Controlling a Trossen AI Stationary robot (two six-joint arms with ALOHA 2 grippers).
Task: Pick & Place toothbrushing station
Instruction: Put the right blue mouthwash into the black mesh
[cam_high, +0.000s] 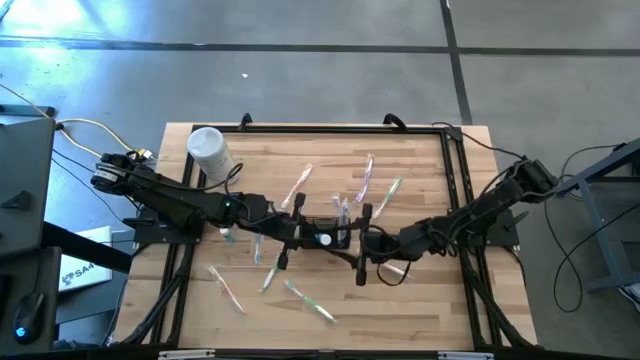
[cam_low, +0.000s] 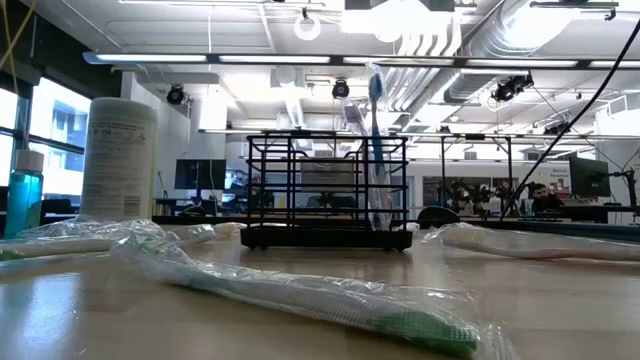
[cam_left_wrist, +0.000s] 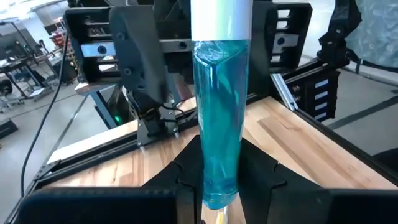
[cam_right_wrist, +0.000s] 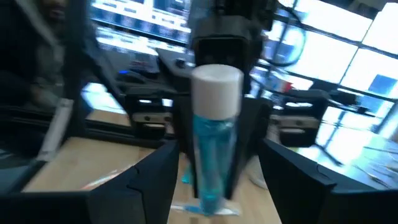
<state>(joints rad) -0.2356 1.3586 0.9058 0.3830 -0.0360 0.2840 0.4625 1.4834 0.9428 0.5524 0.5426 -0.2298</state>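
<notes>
So the toothbrushing station (cam_high: 322, 219) is sitting about mid-table on the wooden table (cam_high: 420, 300), a little black wire caddy, upright, and in the low view (cam_low: 325, 185) you can see a couple of toothbrushes (cam_low: 375, 150) standing up in its right end. Both arms reach in toward the middle from their own sides and more or less face each other. The left gripper (cam_high: 298, 232) is high above the caddy, and its wrist view shows its fingers (cam_left_wrist: 255, 174) clamped on either side of a clear bottle of blue liquid (cam_left_wrist: 217, 124) with a white cap, held upright. The right wrist view sees that same bottle (cam_right_wrist: 214, 149) head-on with the left arm's dark fingers hugging it. The right gripper (cam_high: 365, 250) is high above the caddy too, with its 2 fingers (cam_right_wrist: 149, 180) spread partway apart and nothing between them that they touch. The big white cylindrical container (cam_high: 210, 150) stands near the far left corner, well apart from the caddy. The low view also shows a blue bottle (cam_low: 25, 195) at its left edge next to that container (cam_low: 118, 160), and honestly I can't tell if it's the held one. Plastic-wrapped toothbrushes (cam_low: 330, 300) are scattered all around the table.
</notes>
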